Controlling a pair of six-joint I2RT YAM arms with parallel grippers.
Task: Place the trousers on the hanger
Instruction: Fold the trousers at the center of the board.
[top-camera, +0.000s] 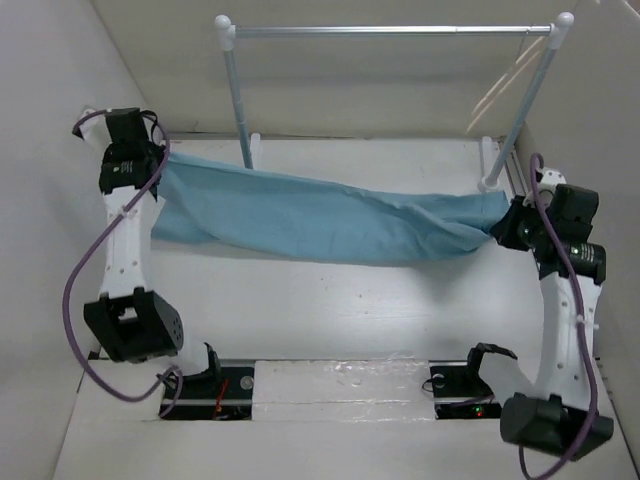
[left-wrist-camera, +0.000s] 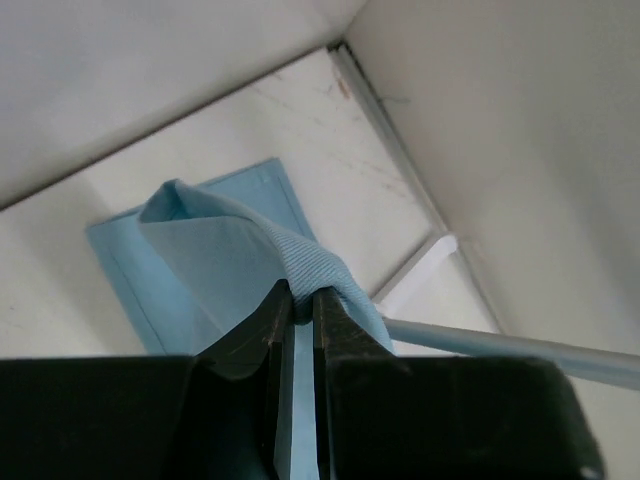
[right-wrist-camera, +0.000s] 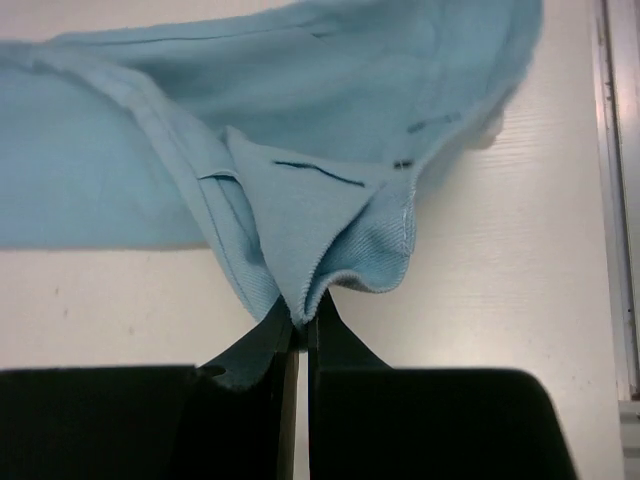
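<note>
The light blue trousers (top-camera: 320, 222) hang stretched between my two grippers above the table, sagging a little in the middle. My left gripper (top-camera: 150, 170) is shut on their left end; in the left wrist view its jaws (left-wrist-camera: 300, 298) pinch a fold of the trousers (left-wrist-camera: 230, 255). My right gripper (top-camera: 508, 222) is shut on their right end; in the right wrist view it (right-wrist-camera: 300, 318) pinches a hem of the trousers (right-wrist-camera: 300, 120). The pale beige hanger (top-camera: 505, 85) hangs from the right end of the rail, faint against the wall.
A metal clothes rail (top-camera: 390, 31) on white posts stands at the back of the table, its right foot (top-camera: 490, 165) close to my right gripper. One grey pole (left-wrist-camera: 520, 345) shows in the left wrist view. White walls close in on the left, right and back.
</note>
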